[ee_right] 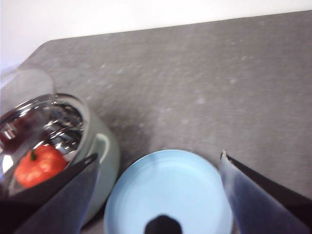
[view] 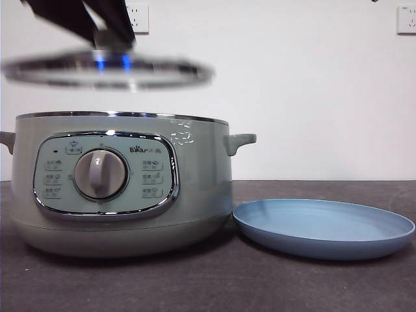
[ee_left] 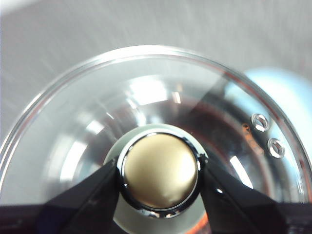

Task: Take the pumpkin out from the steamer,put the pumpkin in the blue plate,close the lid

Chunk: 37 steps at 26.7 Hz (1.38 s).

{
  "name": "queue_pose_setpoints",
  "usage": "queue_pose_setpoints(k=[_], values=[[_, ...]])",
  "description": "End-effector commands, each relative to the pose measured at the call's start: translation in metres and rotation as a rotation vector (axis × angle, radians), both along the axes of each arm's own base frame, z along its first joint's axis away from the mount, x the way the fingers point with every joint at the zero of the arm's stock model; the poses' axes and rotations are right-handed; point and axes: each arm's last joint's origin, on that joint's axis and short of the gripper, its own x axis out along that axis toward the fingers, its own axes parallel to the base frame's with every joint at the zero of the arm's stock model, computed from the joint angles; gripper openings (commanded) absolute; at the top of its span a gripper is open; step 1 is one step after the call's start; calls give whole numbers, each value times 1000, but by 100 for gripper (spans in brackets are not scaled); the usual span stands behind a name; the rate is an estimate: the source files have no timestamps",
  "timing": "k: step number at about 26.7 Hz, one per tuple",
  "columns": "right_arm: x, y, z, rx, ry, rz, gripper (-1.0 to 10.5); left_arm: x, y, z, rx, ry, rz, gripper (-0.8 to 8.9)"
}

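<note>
Pumpkin [ee_right: 39, 165] inside steamer [view: 123, 188], lid [view: 107, 70] held above.

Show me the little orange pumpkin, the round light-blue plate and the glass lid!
small orange pumpkin [ee_right: 39, 165]: right wrist view, its round side, inside the pot.
round light-blue plate [view: 325, 224]: front view, its bare inside.
glass lid [ee_left: 73, 141]: left wrist view, its clear glass.
</note>
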Motion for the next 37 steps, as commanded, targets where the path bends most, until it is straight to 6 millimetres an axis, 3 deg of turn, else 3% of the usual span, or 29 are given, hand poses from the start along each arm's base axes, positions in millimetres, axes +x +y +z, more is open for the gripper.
queue_pose_setpoints(k=[1, 9, 16, 20, 30, 33, 37], values=[[5, 5, -1, 19, 7, 75, 409, -19, 12, 29, -42, -130, 18, -8], [31, 32, -10, 43, 53, 240, 409, -78, 49, 57, -22, -248, 159, -8], [60, 78, -4, -10, 94, 409, 460, -118, 76, 66, 7, -324, 295, -8], [77, 111, 6, -56, 108, 512, 572, -135, 88, 68, 22, -361, 370, -8], [108, 207, 22, -304, 226, 685, 572, -153, 102, 68, 57, -397, 481, -8], [113, 249, 14, -446, 247, 725, 571, -153, 101, 68, 58, -395, 479, -8], [115, 287, -12, -585, 231, 733, 571, -154, 102, 67, 67, -386, 477, -8]])
